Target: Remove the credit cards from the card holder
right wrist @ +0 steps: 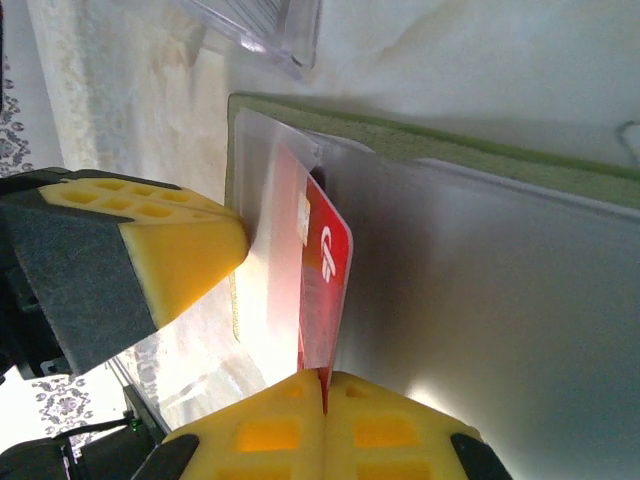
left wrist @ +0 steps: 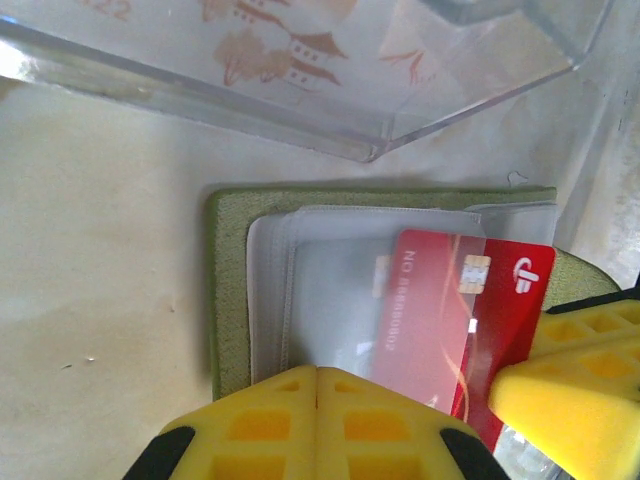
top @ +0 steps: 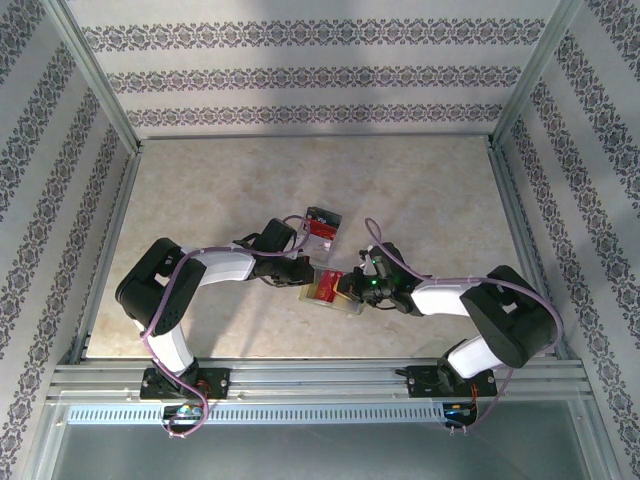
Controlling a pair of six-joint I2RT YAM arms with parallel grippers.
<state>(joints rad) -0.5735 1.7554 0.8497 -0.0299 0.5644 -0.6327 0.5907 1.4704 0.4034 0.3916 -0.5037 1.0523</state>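
1. Progress so far: the flat yellow-green folding card holder (left wrist: pixel 228 300) is lying open on the pale counter (left wrist: pixel 100 300), roughly mid-counter and toward the near side. It sits between the two arms, with a small clear plastic box (top: pixel 322 225) just on its far side.
2. One thin red plastic credit card (left wrist: pixel 500 300) is slid partway out of a clear inner sleeve (left wrist: pixel 330 290). Its right-hand end is bare and the rest is under the plastic, so it isn't out yet.
3. The left gripper (left wrist: pixel 317 385) is parked on the holder's left end with the jaws closed tight together, and the sleeve edge looks pinched to keep the holder put.
4. The right gripper (right wrist: pixel 325 392) has its jaws clamped shut on the exposed edge of the red card, so a pull looks to be the step in hand.
5. What's left, by the look of it: the red card has to be drawn fully clear and set down. Whether another card is tucked in the other sleeves can't be told.
6. Writing: "NO" and a run of digits, mostly eights, is printed on the red card, too blurred through the plastic to be trusted. A gold chip (left wrist: pixel 477 268) and a white logo (left wrist: pixel 527 273) can be seen, with no brand name readable. Reddish-brown building drawings are printed on the clear box.
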